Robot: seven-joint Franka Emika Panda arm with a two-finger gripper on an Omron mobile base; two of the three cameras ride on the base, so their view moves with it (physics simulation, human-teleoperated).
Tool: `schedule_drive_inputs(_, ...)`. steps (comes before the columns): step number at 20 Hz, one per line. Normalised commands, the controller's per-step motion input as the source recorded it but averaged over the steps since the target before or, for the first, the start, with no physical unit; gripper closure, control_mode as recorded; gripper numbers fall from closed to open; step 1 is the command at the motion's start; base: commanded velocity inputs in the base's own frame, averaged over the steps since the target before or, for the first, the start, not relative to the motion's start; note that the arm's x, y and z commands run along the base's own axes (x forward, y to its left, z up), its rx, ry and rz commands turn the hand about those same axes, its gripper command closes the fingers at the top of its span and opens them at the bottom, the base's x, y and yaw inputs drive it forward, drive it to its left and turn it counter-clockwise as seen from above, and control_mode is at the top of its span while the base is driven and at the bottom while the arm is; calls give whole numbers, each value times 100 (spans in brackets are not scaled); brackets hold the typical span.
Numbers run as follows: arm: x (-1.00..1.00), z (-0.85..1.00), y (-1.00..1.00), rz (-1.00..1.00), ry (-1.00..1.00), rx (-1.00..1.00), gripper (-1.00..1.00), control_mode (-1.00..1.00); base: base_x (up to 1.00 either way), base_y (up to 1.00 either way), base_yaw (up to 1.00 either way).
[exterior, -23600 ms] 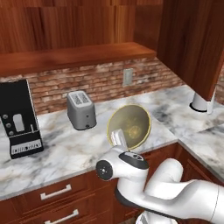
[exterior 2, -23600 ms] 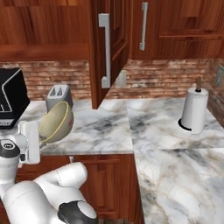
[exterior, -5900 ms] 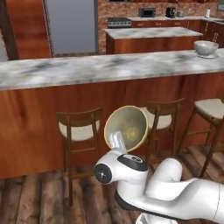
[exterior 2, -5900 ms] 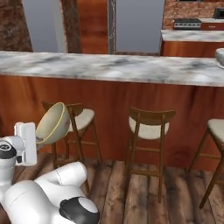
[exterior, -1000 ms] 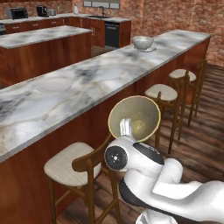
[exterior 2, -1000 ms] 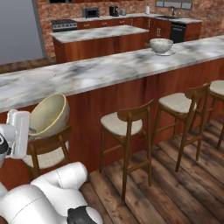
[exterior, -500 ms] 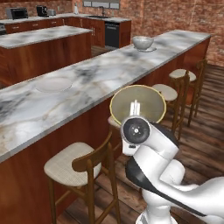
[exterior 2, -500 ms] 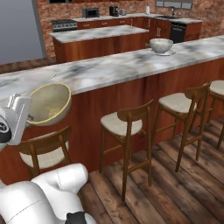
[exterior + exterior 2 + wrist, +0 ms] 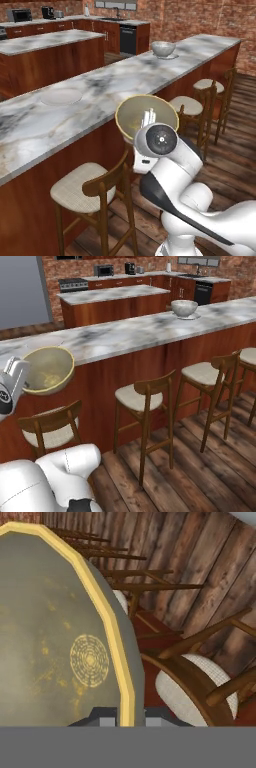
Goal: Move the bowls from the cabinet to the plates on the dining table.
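Gripper [image 9: 148, 118] is pinching the rim of the round tan-beige bowl w/ yellow lip [image 9: 145, 115], carrying it just off the grey-white marble dining table [image 9: 115, 85] edge, prob. for the empty white plate [image 9: 61, 96].

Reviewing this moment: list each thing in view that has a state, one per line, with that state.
Tan-beige round bowl with yellow rim: held in the gripper, tilted, off the table.
Two-finger gripper: shut on the bowl's rim.
Pale grey-white bowl: upright on a plate at the far end of the marble-topped dining table.
Flat white plate: lying on the table, nothing on it.
Wooden bar stools: upright, unoccupied.
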Motion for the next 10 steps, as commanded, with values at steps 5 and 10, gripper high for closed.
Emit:
schedule_drive_inputs(5, 13, 0, 18, 20, 0, 0, 100, -100, 0, 0, 0)
schedule_drive_inputs(10, 26, 4, 3, 21, 0, 0, 100, -100, 0, 0, 0)
